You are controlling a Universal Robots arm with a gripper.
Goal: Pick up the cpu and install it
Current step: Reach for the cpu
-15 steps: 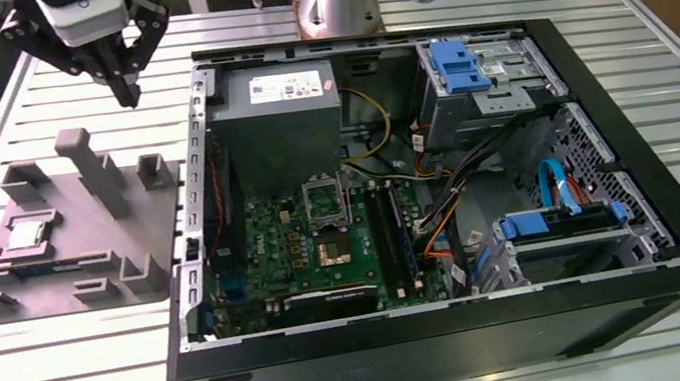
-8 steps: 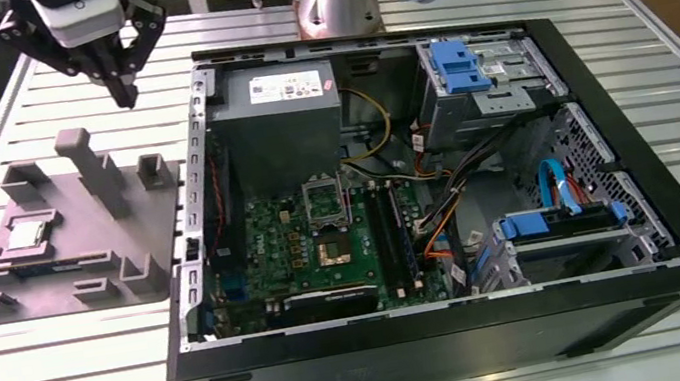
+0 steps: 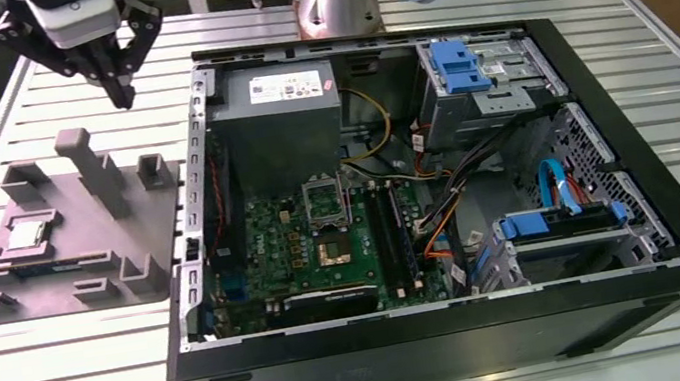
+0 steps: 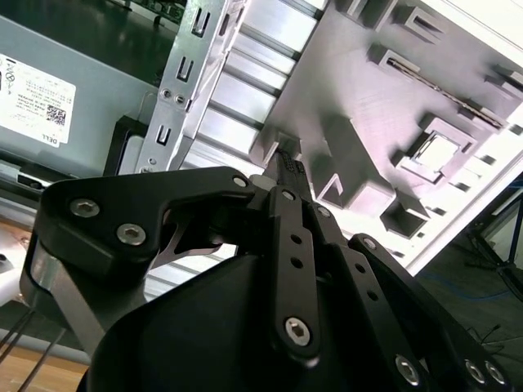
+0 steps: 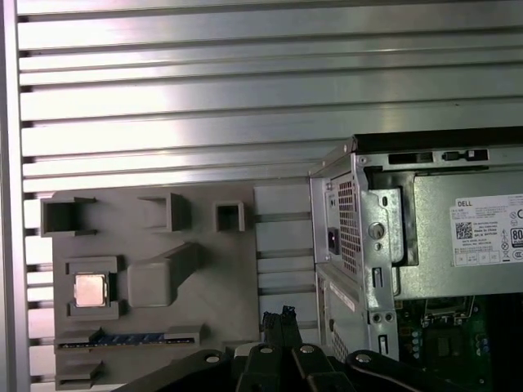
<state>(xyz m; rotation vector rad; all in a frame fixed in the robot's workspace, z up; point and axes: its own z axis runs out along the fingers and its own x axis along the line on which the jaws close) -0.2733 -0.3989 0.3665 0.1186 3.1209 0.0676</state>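
Black jointed links of the robot arm's gripper (image 4: 286,163) loom in the foreground of the second wrist view, their fingertips pressed together with nothing between them. In the exterior view the gripper (image 3: 127,99) hangs above the ribbed aluminium table (image 3: 71,372), near the far edge of a grey moulded plastic fixture (image 3: 142,220) and just off the corner of an open black computer case (image 3: 471,343).

The cpu (image 3: 26,234), a small flat square chip with a silvery metal top, lies in a square recess of the fixture, on the exterior view's left of the case and well apart from the gripper. Both wrist views show the chip seated flat in its pocket (image 4: 437,153) (image 5: 90,290).

Inside the case a green motherboard (image 3: 309,256) lies flat, with a silver-grey power-supply box (image 3: 280,108) bearing a white label at its far side. In the first wrist view the fingertips (image 5: 282,318) sit between the fixture (image 5: 221,278) and the case's metal frame.
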